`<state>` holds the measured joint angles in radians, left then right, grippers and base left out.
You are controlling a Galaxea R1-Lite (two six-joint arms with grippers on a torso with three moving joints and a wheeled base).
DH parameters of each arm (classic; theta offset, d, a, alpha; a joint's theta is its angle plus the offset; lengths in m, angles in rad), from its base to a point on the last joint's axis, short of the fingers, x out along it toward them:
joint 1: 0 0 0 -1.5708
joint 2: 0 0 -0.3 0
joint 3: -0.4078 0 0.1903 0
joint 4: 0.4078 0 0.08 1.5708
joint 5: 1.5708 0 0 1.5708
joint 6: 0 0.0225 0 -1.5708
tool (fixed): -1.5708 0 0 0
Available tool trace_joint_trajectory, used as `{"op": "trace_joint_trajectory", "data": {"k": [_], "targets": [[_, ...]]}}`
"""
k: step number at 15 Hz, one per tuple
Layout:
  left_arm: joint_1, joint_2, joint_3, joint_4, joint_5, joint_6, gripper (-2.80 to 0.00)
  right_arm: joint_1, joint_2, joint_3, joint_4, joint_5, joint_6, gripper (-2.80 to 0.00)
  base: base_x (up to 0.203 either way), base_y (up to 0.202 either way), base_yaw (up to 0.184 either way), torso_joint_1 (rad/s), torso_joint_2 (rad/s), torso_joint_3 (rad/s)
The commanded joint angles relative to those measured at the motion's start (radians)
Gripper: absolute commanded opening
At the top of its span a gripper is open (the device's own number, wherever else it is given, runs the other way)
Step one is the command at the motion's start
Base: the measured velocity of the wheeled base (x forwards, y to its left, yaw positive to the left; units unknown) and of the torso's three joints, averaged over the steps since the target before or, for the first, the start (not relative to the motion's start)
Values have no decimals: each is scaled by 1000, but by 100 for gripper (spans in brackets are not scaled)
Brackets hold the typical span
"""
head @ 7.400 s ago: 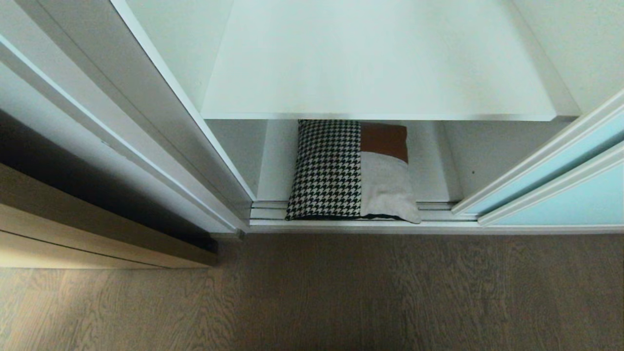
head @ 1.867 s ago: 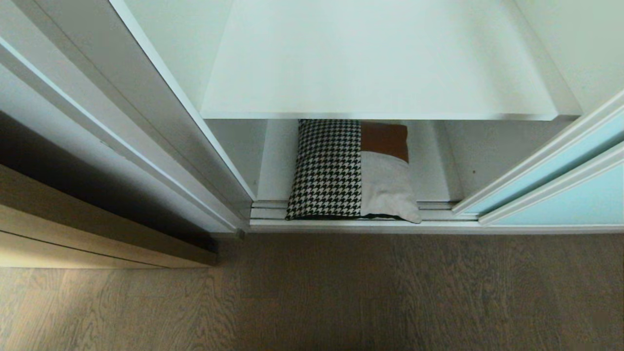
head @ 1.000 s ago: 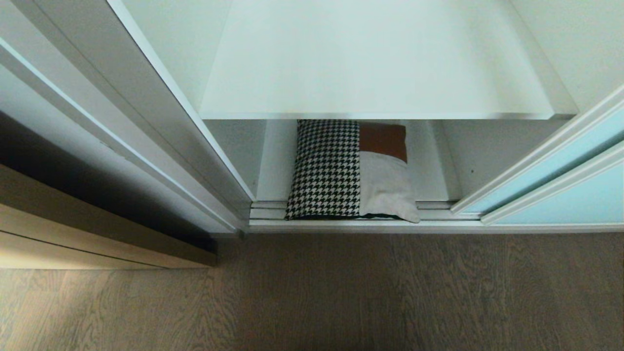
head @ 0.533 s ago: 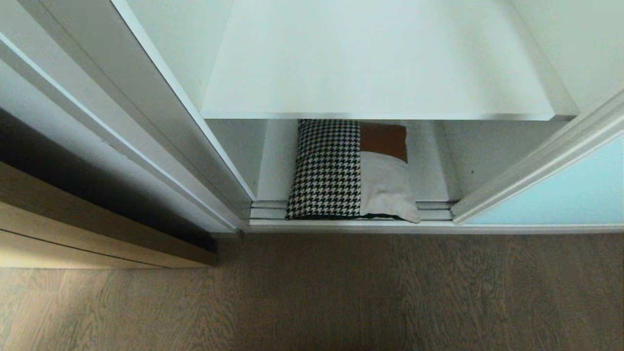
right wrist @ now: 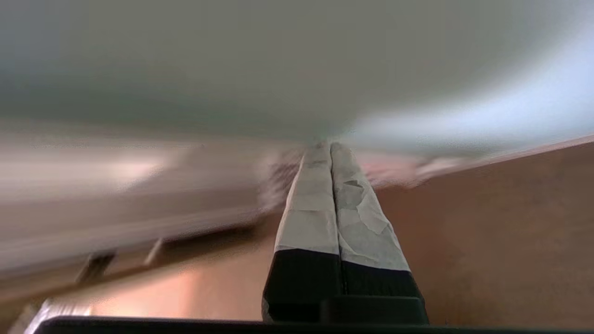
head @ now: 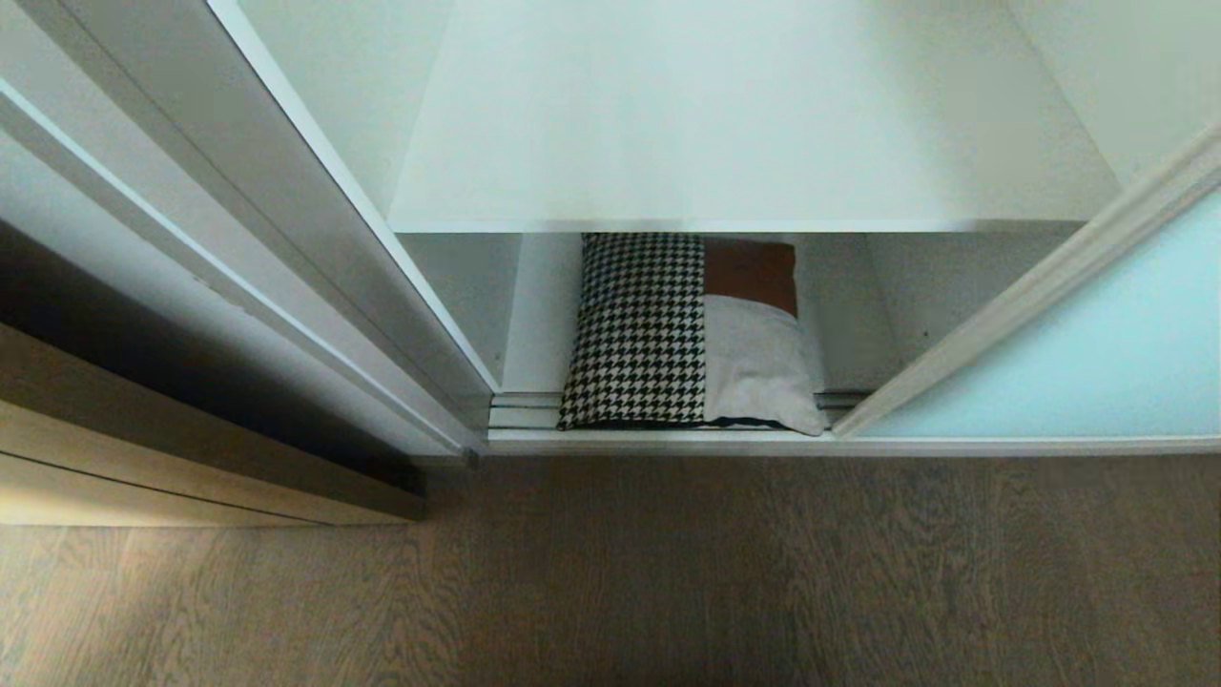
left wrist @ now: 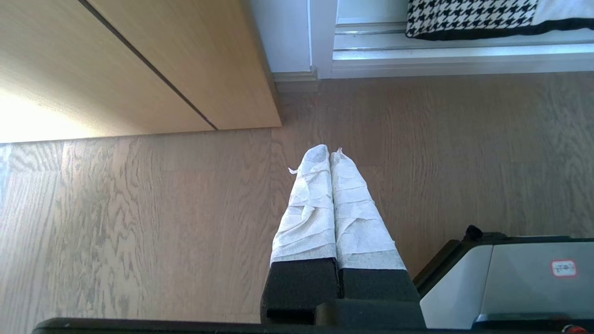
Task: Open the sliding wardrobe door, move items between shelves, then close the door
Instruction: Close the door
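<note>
The patchwork cushion [head: 687, 334] lies on the lower shelf [head: 544, 324], its front edge over the floor track; the left wrist view catches its houndstooth edge [left wrist: 468, 16]. Above it the upper shelf [head: 744, 114] is bare. The sliding wardrobe door [head: 1078, 372], frosted aqua glass in a pale frame, stands at the right with its leading edge close to the cushion's right corner. My right gripper [right wrist: 325, 146] is shut, its taped tips against a blurred pale surface. Over the wooden floor hangs my left gripper [left wrist: 330, 150], shut and empty. Neither gripper shows in the head view.
A light wooden cabinet front [head: 143, 458] stands at the left beside the wardrobe's white side post [head: 286, 248]. The door track [head: 534, 415] runs along the wardrobe's foot above the wood floor [head: 668, 572]. Part of my base [left wrist: 510, 278] shows in the left wrist view.
The sliding door's leading edge has moved left, narrowing the opening and covering the rear panel. The cushion has stayed put.
</note>
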<state>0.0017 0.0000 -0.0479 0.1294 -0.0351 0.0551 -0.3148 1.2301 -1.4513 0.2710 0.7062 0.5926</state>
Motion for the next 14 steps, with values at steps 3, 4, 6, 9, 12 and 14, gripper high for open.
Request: {"op": "trace_joint_trajectory", "data": {"k": [3, 4, 6, 9, 12, 14], "targets": [[0, 2, 0, 1, 0, 0, -280, 187, -151, 42, 33, 3, -1, -280, 0, 0, 0, 0, 0, 0], [0, 2, 0, 1, 0, 0, -280, 196, -184, 59, 35, 23, -3, -280, 0, 0, 0, 0, 0, 0], [0, 2, -1, 1, 0, 0, -280, 202, -238, 105, 27, 67, -3, -280, 0, 0, 0, 0, 0, 0], [0, 2, 0, 1, 0, 0, -280, 200, -302, 127, 24, 65, 2, -280, 0, 0, 0, 0, 0, 0], [0, 2, 0, 1, 0, 0, -280, 142, -337, 127, 21, -131, 3, -280, 0, 0, 0, 0, 0, 0], [0, 2, 0, 1, 0, 0, -280, 57, -336, 122, 1, -286, -2, -280, 0, 0, 0, 0, 0, 0]]}}
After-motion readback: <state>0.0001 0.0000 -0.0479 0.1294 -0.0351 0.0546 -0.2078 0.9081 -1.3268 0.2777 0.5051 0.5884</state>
